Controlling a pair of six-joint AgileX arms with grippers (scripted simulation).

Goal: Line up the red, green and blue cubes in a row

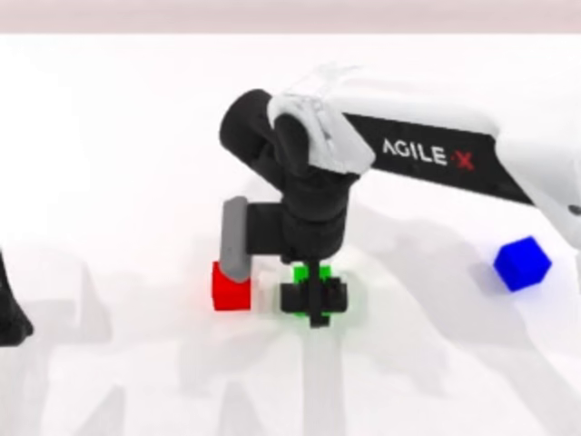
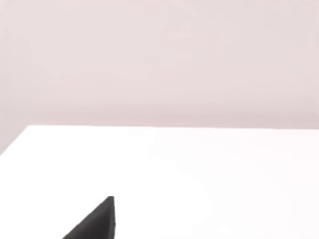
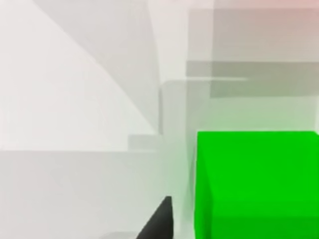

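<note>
While the right gripper [image 1: 313, 298] sits low over the green cube [image 1: 320, 272] near the middle of the surface [image 1: 127, 154], I cannot tell whether its fingers pinch the cube or stand spread. Just left of the green cube lies the red cube [image 1: 228, 289]. Well to its right sits the blue cube [image 1: 522, 263]. Far to its left, the left arm [image 1: 9, 313] is parked.

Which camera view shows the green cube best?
The right wrist view: the green cube fills much of it, unobstructed. In the top view, the right claw covers most of it. The left wrist view shows none of it.
</note>
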